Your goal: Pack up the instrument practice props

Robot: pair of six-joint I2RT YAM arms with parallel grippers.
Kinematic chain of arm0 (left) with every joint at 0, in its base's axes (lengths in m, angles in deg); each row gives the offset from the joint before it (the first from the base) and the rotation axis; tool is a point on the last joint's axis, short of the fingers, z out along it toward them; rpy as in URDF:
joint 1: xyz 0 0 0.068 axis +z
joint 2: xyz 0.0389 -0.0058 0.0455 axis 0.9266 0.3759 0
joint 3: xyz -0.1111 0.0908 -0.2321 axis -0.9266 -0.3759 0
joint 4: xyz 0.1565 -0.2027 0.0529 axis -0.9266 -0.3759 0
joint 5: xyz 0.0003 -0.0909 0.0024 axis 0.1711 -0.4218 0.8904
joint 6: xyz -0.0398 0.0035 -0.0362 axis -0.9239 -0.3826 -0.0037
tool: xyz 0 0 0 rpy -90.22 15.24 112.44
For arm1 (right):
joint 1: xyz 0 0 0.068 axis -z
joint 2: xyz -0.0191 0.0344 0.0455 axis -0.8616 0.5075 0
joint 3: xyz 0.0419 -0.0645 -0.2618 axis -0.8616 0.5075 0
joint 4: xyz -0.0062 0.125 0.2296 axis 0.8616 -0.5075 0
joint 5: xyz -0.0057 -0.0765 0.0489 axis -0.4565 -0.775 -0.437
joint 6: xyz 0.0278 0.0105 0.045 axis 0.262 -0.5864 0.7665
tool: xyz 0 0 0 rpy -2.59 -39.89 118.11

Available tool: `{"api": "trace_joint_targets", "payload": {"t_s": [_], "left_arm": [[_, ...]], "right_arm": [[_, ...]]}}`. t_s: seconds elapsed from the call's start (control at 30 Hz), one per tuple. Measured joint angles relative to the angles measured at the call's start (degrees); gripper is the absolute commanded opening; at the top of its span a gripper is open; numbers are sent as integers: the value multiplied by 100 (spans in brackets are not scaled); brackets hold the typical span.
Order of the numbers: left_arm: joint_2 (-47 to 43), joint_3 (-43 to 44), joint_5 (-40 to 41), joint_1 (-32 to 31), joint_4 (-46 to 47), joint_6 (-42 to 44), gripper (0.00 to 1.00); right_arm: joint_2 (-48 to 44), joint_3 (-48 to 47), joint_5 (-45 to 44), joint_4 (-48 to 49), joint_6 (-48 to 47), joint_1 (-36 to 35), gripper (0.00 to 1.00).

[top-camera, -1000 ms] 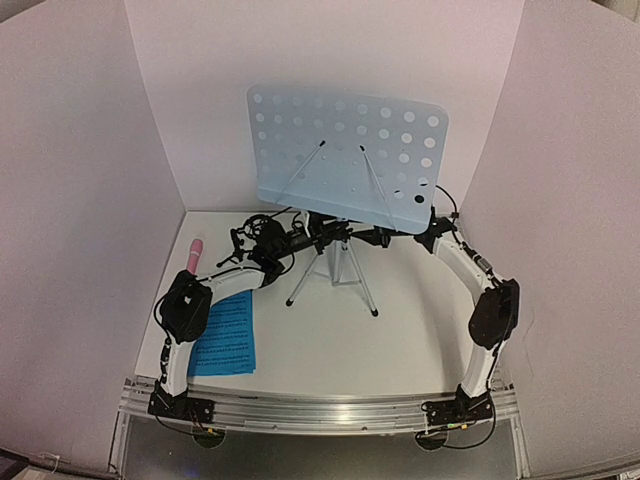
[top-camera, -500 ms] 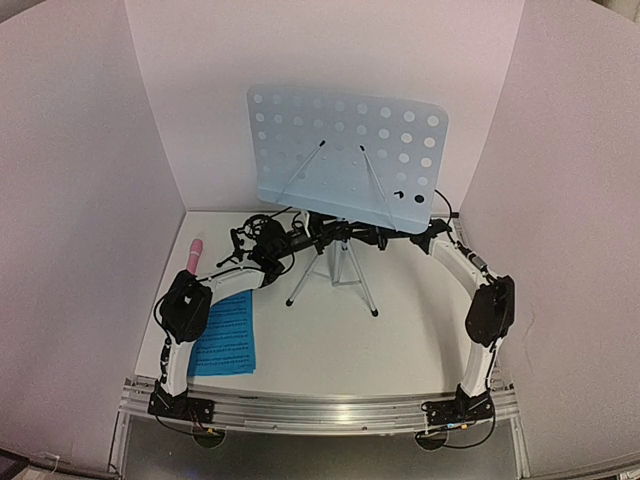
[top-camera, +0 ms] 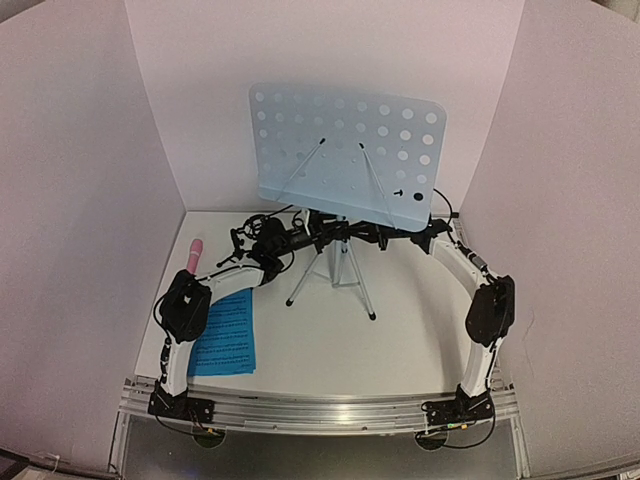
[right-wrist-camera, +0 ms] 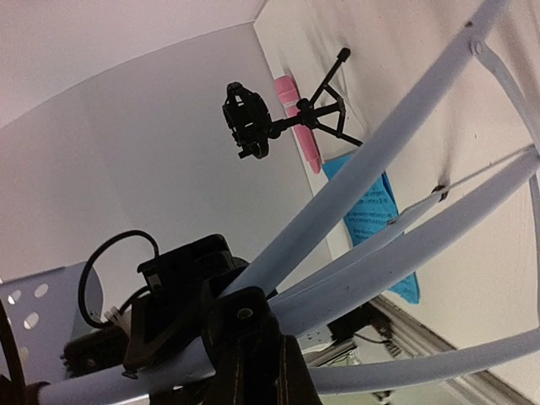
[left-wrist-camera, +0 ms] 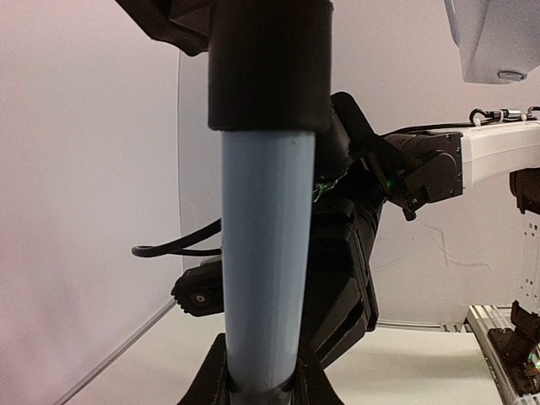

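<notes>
1. Top external view: the pale perforated music stand (top-camera: 345,150) stands in the middle of the table (top-camera: 400,350) on its silver tripod. Its wide desk sits high, so I judge it top-heavy.
2. The left tool (left-wrist-camera: 261,384) is clamped on the smooth upright tube. A slip there could let the stand lean or twist.
3. The right tool (right-wrist-camera: 253,359) has its fingers together at the black collar where the legs meet. Whether they pinch anything, I cannot tell. A pull without purchase could jerk the tripod.
4. If it topples leftward, it would likely strike the small black tripod mic stand (right-wrist-camera: 291,118) and the pink stick microphone (top-camera: 195,252) nearby.
5. The blue sheet-music pages (top-camera: 225,335) lie flat at the near left, apart from the legs.
6. Both tools crowd one post and could collide.
</notes>
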Motion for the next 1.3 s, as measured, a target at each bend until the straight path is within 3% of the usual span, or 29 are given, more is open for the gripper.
{"api": "trace_joint_targets", "payload": {"t_s": [0.5,0.73,1.3], "left_arm": [[0,446,-522,229,-789,-204,0],[0,883,-567,249,-1756,138,0],[0,977,-1255,331,-2086,560,0]], "right_arm": [[-12,1298,248,3354,-2628,16,0],[64,1729,287,4650,-4246,58,0],[160,2130,777,5650,-9406,113,0]]}}
